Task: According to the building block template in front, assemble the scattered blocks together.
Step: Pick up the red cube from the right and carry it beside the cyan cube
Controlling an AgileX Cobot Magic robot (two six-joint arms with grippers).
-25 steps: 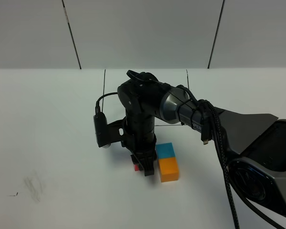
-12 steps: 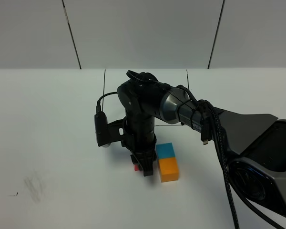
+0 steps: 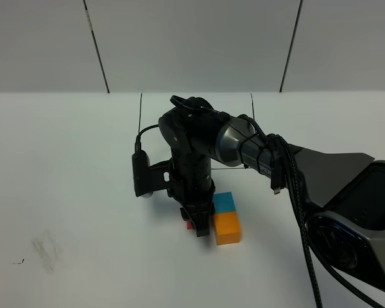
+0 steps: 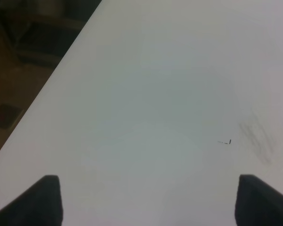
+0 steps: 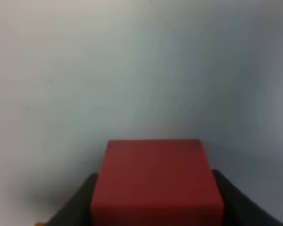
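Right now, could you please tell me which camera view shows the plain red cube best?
The right wrist view: the plain red cube fills the foreground between the right gripper's fingers. The exterior high view shows only a red sliver behind the arm; the left wrist view shows none.

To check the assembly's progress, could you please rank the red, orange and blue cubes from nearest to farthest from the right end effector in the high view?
1. Red matte cube, held in the right end effector.
2. Orange matte cube, just right.
3. Blue matte cube, behind the orange.
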